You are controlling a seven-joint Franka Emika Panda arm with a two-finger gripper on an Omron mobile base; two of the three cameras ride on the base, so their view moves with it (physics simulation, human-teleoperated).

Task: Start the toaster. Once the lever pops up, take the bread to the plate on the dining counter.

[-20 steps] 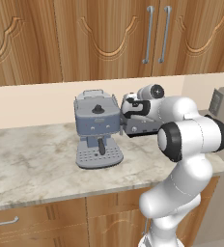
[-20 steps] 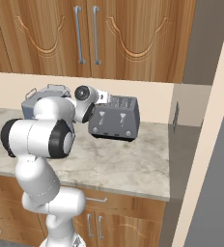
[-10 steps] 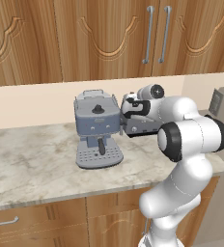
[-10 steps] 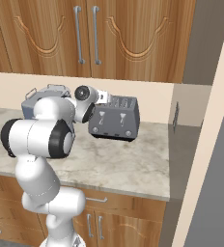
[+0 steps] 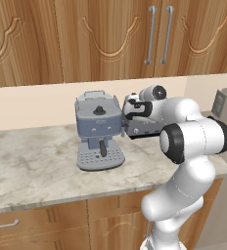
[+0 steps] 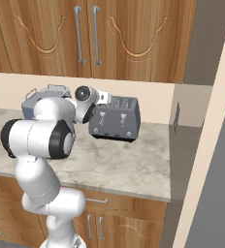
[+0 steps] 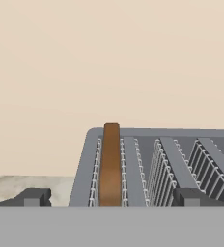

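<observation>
Gripper at toaster top, jaws apart, nothing held; the step in hand is judged to be starting the toaster or awaiting its lever, before any lift of the slice.

Left base view: the gripper [image 5: 129, 108] sits between the espresso machine [image 5: 99, 130] and the toaster [image 5: 146, 128], the latter largely hidden behind the arm, just below the jaws. Right base view: the hand reaches the toaster [image 6: 115, 118] at its upper left end; the front levers are too small to judge as up or down. Hand view: both fingertips [image 7: 34, 197] stand wide; the bread [image 7: 110, 166] stands on edge in a slot between them, about midway, ahead of and untouched by either. Next move, once the lever is up, calls for bringing the jaws over the slice and closing on its faces.
</observation>
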